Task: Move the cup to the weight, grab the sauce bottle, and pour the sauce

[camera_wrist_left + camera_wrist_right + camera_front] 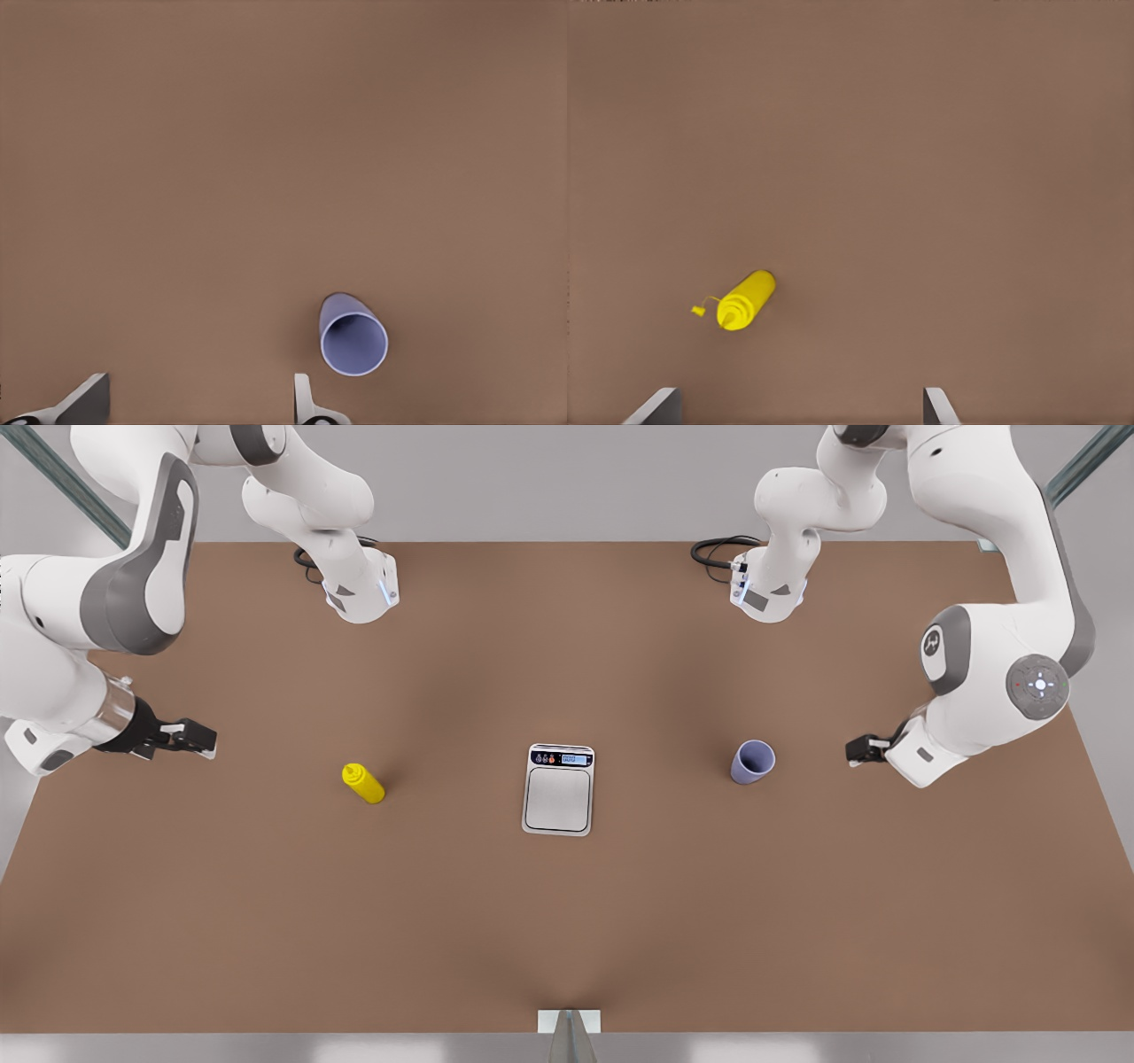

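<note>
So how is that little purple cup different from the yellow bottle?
The cup is lavender-blue with an open mouth; the sauce bottle is bright yellow and closed by a narrow nozzle cap. The cup sits at the front view's right of the scale, near the left hand; the bottle sits at its left, near the right hand. Both rest untouched on the brown table.

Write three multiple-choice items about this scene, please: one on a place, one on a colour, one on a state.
1. What lies between the sauce bottle and the cup in the front view?
A. the weight
B. a plate
C. a spoon

2. What colour is the sauce bottle?
A. red
B. yellow
C. green

3. How is the left tool?
A. shut on the cup
B. shut on the bottle
C. open, holding nothing

Answers: 1 A, the weight sits mid-table between them. 2 B, it is bright yellow. 3 C, its fingers stand apart beside the cup; the right tool is also open, near the bottle.
</note>
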